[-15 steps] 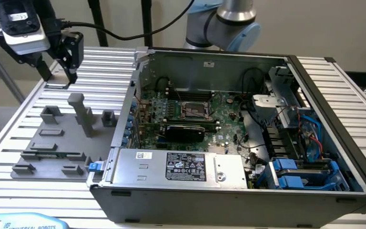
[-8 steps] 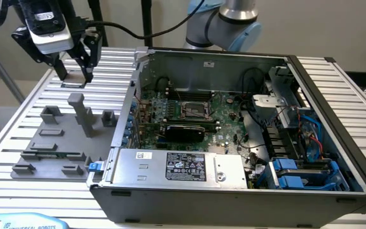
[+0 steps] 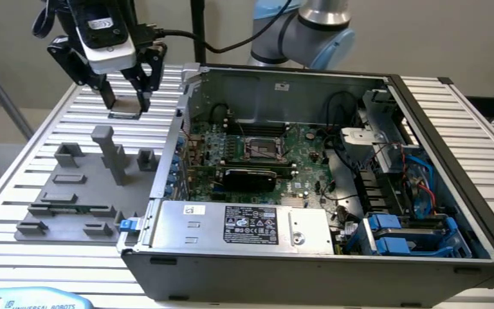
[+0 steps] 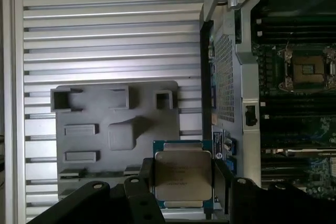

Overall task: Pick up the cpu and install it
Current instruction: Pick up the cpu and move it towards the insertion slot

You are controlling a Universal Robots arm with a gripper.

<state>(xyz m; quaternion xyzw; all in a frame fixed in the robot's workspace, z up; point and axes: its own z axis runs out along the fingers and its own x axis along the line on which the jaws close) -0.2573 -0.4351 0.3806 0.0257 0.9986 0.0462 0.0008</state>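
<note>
A grey plastic fixture point(image 3: 71, 199) is lying on the slatted metal desk point(image 3: 24, 257), below the jaws and nearer the exterior camera than they are. Its upright blocks and shallow recesses are showing, and in the wrist view the fixture point(image 4: 115, 129) is spreading out beneath and beyond the jaws, with one square recess point(image 4: 123, 135) just past the held chip.

The jaws are hanging from the arm point(image 3: 316, 26) over the far part of the desk and are clamping the cpu point(image 3: 125, 115) by two opposite edges. The wrist view is showing the cpu point(image 4: 182, 177) lying flat between the two dark fingers point(image 4: 144, 179), its silvery-beige top facing the camera and a thin teal border running round it.

To the exterior view's right of the jaws, the open computer case point(image 3: 316, 270) is sitting on the desk with its near wall just beside the fixture. Inside it, well apart from the jaws, the motherboard point(image 3: 256, 161) is lying exposed, and the square socket point(image 3: 262, 149) is sitting near its middle. The wrist view is catching the same socket point(image 4: 307, 72) beyond the case wall point(image 4: 226, 77).
</note>
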